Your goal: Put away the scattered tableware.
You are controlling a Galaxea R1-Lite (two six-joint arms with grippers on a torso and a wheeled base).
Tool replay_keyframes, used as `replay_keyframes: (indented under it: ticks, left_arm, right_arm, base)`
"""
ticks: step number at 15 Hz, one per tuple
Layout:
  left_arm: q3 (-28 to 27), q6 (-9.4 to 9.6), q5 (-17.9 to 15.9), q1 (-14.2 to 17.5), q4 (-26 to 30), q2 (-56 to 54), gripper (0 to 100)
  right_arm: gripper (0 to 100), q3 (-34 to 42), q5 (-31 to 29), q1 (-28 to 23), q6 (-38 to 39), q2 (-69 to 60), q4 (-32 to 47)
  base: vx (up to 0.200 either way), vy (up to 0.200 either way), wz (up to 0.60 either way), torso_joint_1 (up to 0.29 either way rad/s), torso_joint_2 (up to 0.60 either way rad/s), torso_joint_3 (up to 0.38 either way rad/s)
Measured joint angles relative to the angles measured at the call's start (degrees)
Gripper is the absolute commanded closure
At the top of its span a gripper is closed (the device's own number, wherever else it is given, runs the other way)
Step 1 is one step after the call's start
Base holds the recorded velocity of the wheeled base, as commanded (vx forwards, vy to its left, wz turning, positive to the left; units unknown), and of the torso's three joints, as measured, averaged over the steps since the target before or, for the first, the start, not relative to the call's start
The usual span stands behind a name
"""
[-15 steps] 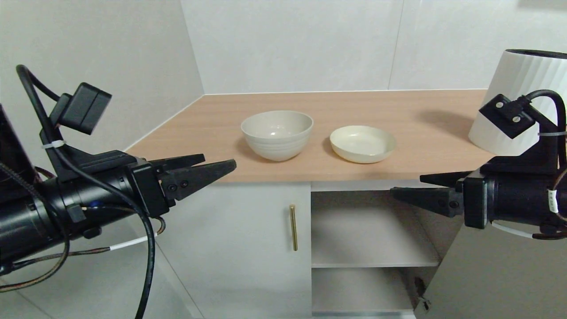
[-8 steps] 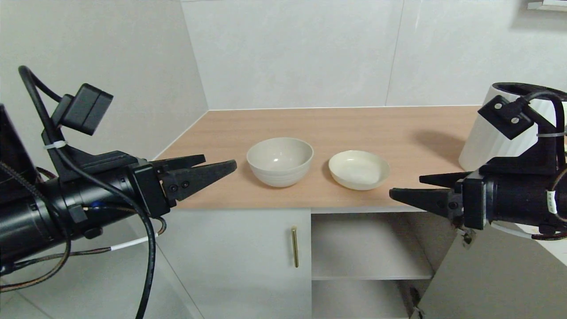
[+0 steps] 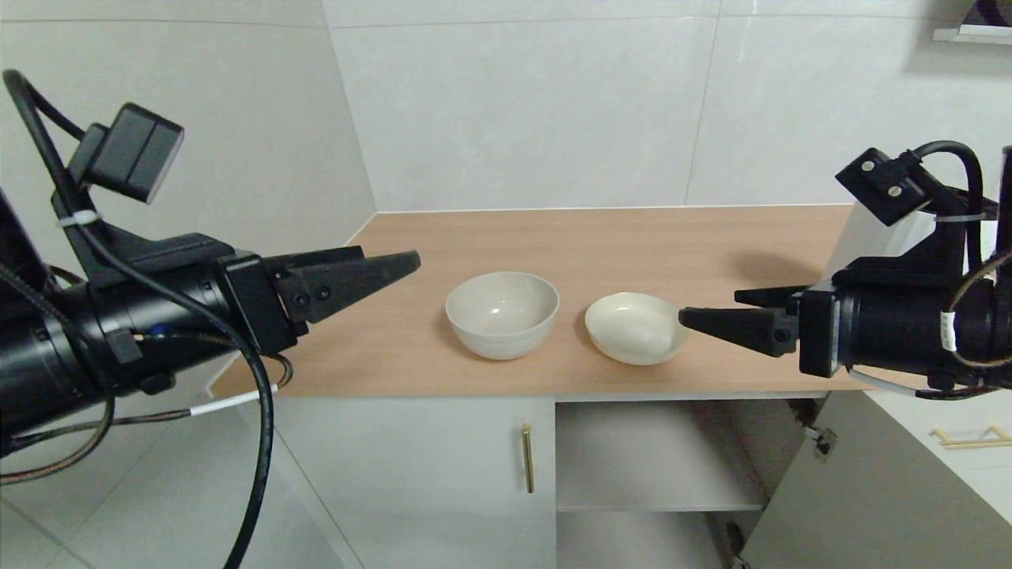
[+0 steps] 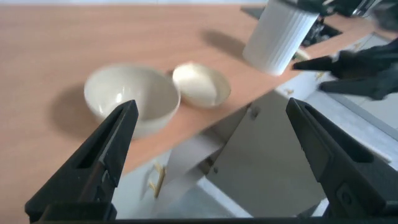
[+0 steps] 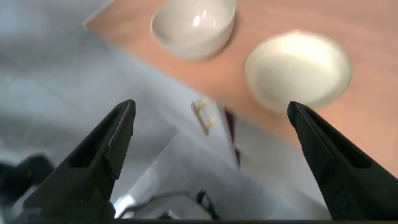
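Two dishes stand side by side on the wooden counter [image 3: 711, 245]: a deep white bowl [image 3: 502, 314] and, to its right, a shallow cream dish [image 3: 635, 327]. My left gripper [image 3: 391, 257] hovers open left of the bowl, apart from it. My right gripper [image 3: 709, 307] is open with nothing in it, its tips just right of the dish's rim. The left wrist view shows the bowl [image 4: 132, 99] and dish [image 4: 200, 84] beyond the open left gripper [image 4: 211, 106]. In the right wrist view, the bowl [image 5: 194, 25] and dish [image 5: 297, 70] lie beyond the open right gripper [image 5: 211, 106].
Below the counter a cabinet stands with its right door [image 3: 862, 490] swung open, showing a bare shelf [image 3: 648, 466]. Its left door is shut, with a brass handle [image 3: 526, 458]. A tall white ribbed container [image 4: 280, 34] stands at the counter's right end. Tiled walls close the back and left.
The whole head view has shifted, so the camera moved. Against the counter both grippers now sit higher, level with the dishes, and the right one is closer to the cream dish. Both stay open.
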Motion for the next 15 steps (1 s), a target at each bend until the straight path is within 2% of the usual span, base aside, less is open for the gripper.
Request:
replay_keyframes:
  ticks: [2,3,5,7,8,9,10,11,13,14,15]
  left_arm:
    - [-5.7,-0.11,0.2,0.2,6.6,0.6,0]
    - [-8.1,-0.29,0.2,0.3,13.6,0.8,0]
    - [-11.6,-0.49,0.6,0.5,23.5,1.3,0]
    - [-14.0,-1.15,1.1,0.5,27.5,1.7,0]
    - [-16.5,-3.32,2.2,0.5,32.1,2.4,0]
    - [-19.5,-7.17,4.2,0.3,35.5,3.6,0]
    - [-21.6,-9.83,6.4,-0.1,37.2,4.9,0]
    - [-23.6,-11.98,10.1,-0.6,38.3,6.9,0]
    - [-26.4,-14.81,17.0,-2.1,39.2,11.6,0]
    - [-27.5,-16.13,19.6,-3.0,39.3,14.0,0]
    - [-28.3,-17.41,20.6,-3.9,39.2,16.1,0]
  right_arm:
    - [0,-3.7,-4.1,-0.1,1.2,2.6,2.8]
    - [0,-5.7,-6.1,-0.3,2.5,3.8,5.8]
    - [0,-9.0,-7.0,-1.1,4.9,5.5,10.1]
    - [0,-10.9,-7.8,-1.6,6.6,6.6,12.7]
    - [0,-13.0,-9.7,-1.7,9.0,7.4,14.8]
    - [0,-14.9,-11.9,-1.9,11.0,8.4,16.7]
    - [0,-16.1,-13.1,-1.9,11.7,9.3,17.4]
    - [0,-17.2,-15.2,-1.9,11.9,10.6,18.0]
    - [0,-18.8,-18.4,-2.0,12.4,13.3,18.2]
    - [0,-19.2,-18.9,-2.2,12.5,14.4,18.1]
    - [0,-19.5,-19.1,-2.5,12.5,15.4,18.1]
  base:
    - [0.000,0.000,0.00,0.000,0.00,0.000]
    - [0.000,0.000,0.00,0.000,0.00,0.000]
    - [0.000,0.000,0.00,0.000,0.00,0.000]
    - [0.000,0.000,0.00,0.000,0.00,0.000]
    - [0.000,0.000,0.00,0.000,0.00,0.000]
    - [0.000,0.000,0.00,0.000,0.00,0.000]
    - [0.000,0.000,0.00,0.000,0.00,0.000]
    - [0.000,0.000,0.00,0.000,0.00,0.000]
    - [0.000,0.000,0.00,0.000,0.00,0.000]
    - [0.000,0.000,0.00,0.000,0.00,0.000]
    - [0.000,0.000,0.00,0.000,0.00,0.000]
